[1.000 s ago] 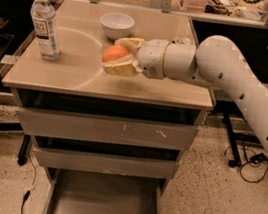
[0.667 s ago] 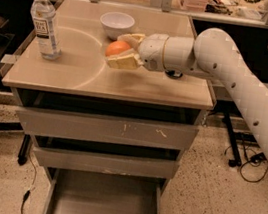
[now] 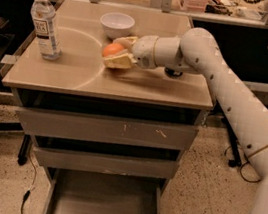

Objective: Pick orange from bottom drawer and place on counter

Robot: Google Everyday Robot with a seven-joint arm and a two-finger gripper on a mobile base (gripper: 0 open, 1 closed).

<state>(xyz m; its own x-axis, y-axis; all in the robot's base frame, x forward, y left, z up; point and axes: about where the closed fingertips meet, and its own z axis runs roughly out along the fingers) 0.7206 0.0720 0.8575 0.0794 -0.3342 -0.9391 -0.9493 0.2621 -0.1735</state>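
camera view shows the end effector [image 3: 118,52] grasping the orange [image 3: 111,49] over the counter [image 3: 142,87].

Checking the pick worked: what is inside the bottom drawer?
Only bare grey floor shows in the bottom drawer; its front end is cut off by the frame. The orange sits in the claw over the counter.

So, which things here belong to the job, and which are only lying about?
For the job:
- orange, held by the gripper just above the counter
- bottom drawer, pulled open

Lying about:
- bottle, at the counter's left side
- bowl, at the counter's back
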